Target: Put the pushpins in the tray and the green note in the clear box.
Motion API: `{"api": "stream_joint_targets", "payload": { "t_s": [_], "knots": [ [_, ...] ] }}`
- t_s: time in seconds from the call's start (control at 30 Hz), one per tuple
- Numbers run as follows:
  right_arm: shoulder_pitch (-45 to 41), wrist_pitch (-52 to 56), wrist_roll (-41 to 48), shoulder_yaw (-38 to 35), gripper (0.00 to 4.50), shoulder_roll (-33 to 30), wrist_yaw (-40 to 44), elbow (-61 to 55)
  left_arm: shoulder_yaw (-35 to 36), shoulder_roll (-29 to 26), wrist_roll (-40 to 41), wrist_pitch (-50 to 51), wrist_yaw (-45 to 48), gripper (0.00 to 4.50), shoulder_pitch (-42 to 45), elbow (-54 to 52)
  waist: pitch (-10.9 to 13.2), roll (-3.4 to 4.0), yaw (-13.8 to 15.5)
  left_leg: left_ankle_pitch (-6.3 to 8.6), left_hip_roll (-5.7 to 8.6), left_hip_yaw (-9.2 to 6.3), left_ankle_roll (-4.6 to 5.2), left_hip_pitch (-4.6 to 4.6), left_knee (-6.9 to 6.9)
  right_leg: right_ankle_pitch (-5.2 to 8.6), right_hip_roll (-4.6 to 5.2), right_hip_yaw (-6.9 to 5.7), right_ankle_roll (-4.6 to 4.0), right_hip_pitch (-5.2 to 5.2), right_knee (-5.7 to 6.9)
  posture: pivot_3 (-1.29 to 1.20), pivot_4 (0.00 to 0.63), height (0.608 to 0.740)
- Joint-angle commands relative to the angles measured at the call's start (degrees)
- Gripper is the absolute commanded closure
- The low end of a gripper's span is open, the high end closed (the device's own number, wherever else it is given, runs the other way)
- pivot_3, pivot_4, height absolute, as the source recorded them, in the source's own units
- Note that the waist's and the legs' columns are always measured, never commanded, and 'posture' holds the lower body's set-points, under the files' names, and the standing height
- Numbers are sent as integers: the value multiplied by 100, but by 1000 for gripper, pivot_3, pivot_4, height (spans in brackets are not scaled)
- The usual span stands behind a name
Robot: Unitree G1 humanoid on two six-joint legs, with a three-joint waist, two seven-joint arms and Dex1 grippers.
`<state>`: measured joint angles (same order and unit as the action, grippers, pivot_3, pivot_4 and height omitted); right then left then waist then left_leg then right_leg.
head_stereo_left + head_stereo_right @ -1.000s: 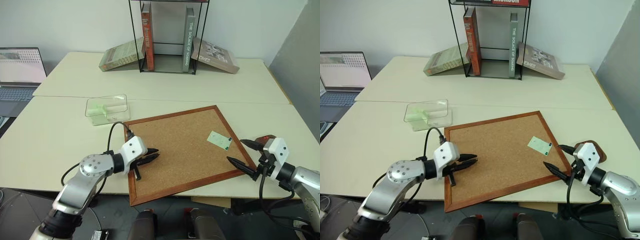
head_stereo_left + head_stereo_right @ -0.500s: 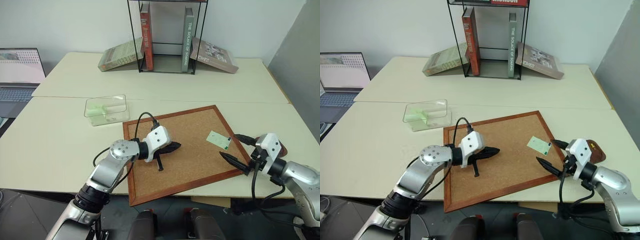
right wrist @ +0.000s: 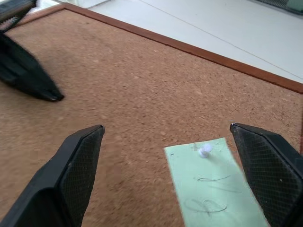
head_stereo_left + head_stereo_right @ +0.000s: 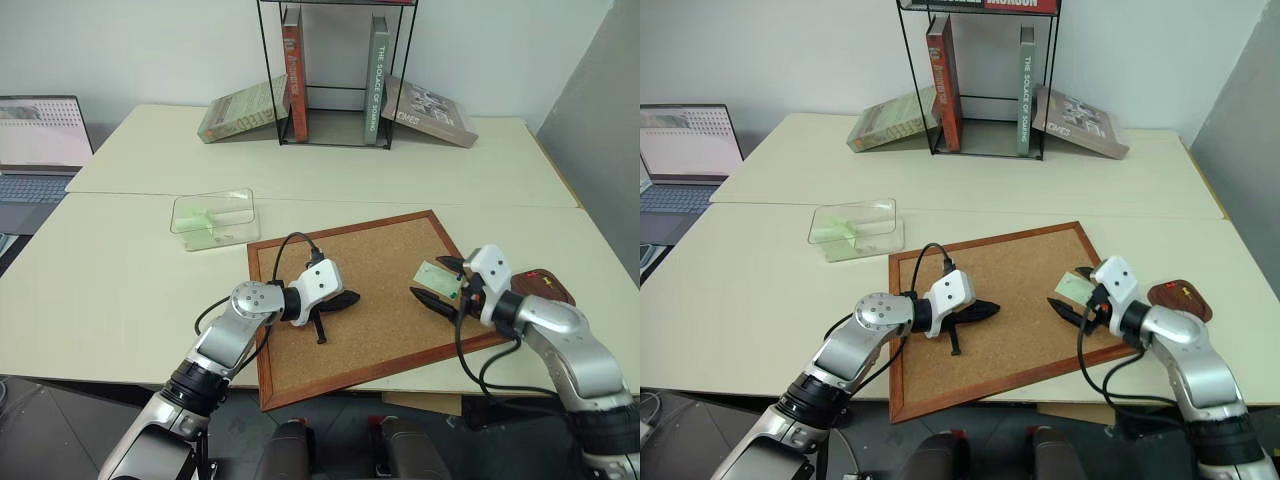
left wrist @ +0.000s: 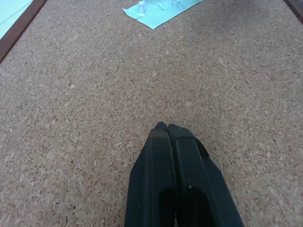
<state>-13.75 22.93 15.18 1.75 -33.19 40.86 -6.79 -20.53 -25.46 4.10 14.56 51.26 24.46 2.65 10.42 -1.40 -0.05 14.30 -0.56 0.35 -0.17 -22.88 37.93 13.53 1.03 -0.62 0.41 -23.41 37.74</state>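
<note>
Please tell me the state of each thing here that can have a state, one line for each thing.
green note: pinned flat on the cork board, not yet in the box.
pushpins: stuck in the note.
clear box: open, no lid.
tray: on the table, right of the board.
left pincer: shut, over the cork.
right pincer: open, around the note.

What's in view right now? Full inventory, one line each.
cork board: 1, tan with red-brown frame, table front centre
green note: 1, pale green, pinned on the board's right part
pushpins: several seen, pale and darker heads, in the note's corners
clear box: 1, transparent, left of the board
tray: 1, dark reddish-brown, right of the board
wire rack: 1, black, table rear, upright books inside
leaning books: 2, against the rack's sides
laptop: 1, far left
left end effector: shut, over the board
right end effector: open, around the note
</note>
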Motion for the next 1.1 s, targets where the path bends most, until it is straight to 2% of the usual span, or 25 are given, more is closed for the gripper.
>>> {"api": "stream_joint_targets", "payload": {
  "t_s": [0.03, 0.2, 0.53, 0.57, 0.63, 0.67, 0.73, 0.93, 1.03, 1.1],
  "knots": [
    [-411, 165, -167, 110, 0, 14, -19, 393, -34, -71, -64, 114, 106, 4467, -42, -65, 0, 1, -1, 0, 0, 1, 0, 0, -1, 0, 0, 0, 0, 0, 0, 0, 150, 740],
    [-532, 108, -289, 191, 0, 6, 4, 569, -23, -62, -93, 133, 98, 4467, -41, -87, 0, 1, -1, 0, -1, -1, 0, -1, -4, 0, -1, -1, 0, -1, -1, 0, 150, 740],
    [-614, 88, -461, 274, 1616, 104, -14, 655, -17, -60, -143, 134, 69, 4500, -16, -103, 0, 1, -4, 0, 0, 0, 0, 0, -2, -1, -1, 1, 2, -1, 1, 0, 150, 740],
    [-626, 102, -480, 285, 1957, 114, -28, 673, -17, -60, -146, 133, 67, 4500, -15, -100, 0, 1, -4, 0, 0, 1, 0, 0, -2, -1, -1, 1, 2, -1, 1, 0, 150, 740],
    [-649, 132, -519, 291, 2196, 135, -49, 712, -21, -59, -156, 132, 61, 4500, -9, -92, 0, 1, -5, 0, 0, 2, 0, 0, -2, -1, 0, 2, 2, -1, 1, 0, 150, 740],
    [-668, 153, -543, 286, 2492, 150, -70, 737, -20, -57, -156, 138, 59, 4500, -7, -91, 0, 1, -5, 0, 0, 2, 0, 0, -2, -1, 0, 2, 2, 0, 1, 0, 150, 740],
    [-718, 200, -568, 252, 2771, 178, -122, 795, -17, -55, -152, 149, 56, 4500, -6, -95, 0, 1, -6, 0, 0, 2, 0, 1, -2, -1, 0, 2, 2, -1, 1, 0, 150, 740],
    [-786, 243, -542, 186, 3980, 223, -168, 859, -6, -68, -156, 154, 55, 4500, -10, -74, 0, 1, -5, 0, 0, 1, 0, 1, -2, -1, 0, 1, 2, 0, 2, 0, 150, 740],
    [-787, 271, -499, 148, 4477, 232, -168, 815, -21, -74, -175, 153, 53, 4500, -19, -52, 0, 1, -5, 0, 0, 1, 0, 0, -2, -1, 0, 2, 2, -1, 1, 0, 150, 740],
    [-786, 271, -476, 131, 4477, 237, -161, 771, -39, -77, -192, 149, 55, 4500, -27, -31, 0, 1, -6, 0, 0, 1, 0, 1, -2, -1, 0, 1, 2, -1, 1, 0, 150, 740]
  ]
}}
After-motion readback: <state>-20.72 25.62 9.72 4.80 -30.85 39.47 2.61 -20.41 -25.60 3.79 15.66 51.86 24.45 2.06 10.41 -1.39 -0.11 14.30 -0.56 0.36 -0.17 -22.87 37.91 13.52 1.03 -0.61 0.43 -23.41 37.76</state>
